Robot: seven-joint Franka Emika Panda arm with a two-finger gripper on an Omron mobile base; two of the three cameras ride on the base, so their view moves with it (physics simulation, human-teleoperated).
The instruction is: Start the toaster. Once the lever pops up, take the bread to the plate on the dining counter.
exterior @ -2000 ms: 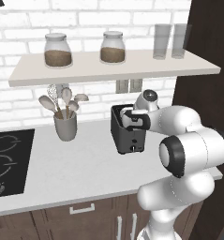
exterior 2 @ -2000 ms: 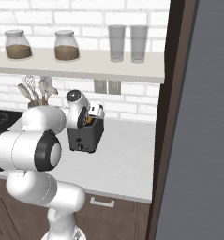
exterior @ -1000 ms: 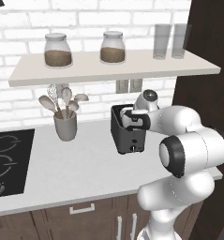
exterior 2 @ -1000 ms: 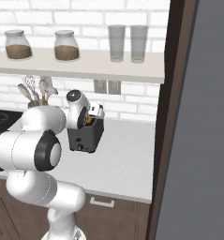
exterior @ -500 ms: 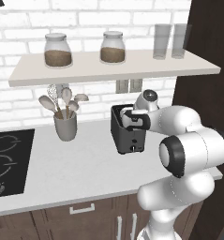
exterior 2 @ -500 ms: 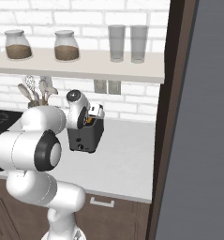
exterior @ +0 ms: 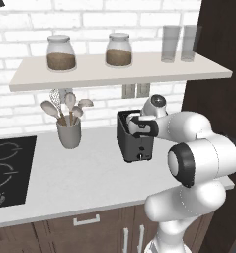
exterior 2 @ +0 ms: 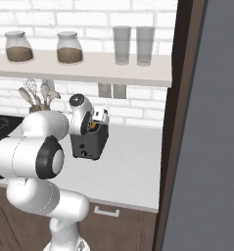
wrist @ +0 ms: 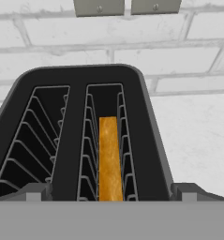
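The dark grey toaster (exterior: 134,141) stands on the white worktop against the brick wall, also seen in the right base view as the toaster (exterior 2: 91,142). In the hand view the bread (wrist: 109,159) sits upright, low in the right slot of the toaster (wrist: 71,140); its orange edge also peeks out as the bread (exterior 2: 93,126). My gripper (wrist: 111,193) hovers just above the toaster's top, open, with one fingertip (wrist: 36,192) at each side and nothing between them. The pale lever (exterior: 141,148) is on the narrow front face. The plate and the dining counter are out of view.
A grey utensil cup (exterior: 69,132) stands left of the toaster, and a black cooktop (exterior: 6,168) lies further left. A shelf (exterior: 119,69) with jars and glasses hangs above. A tall dark cabinet (exterior 2: 206,122) walls off the right side.
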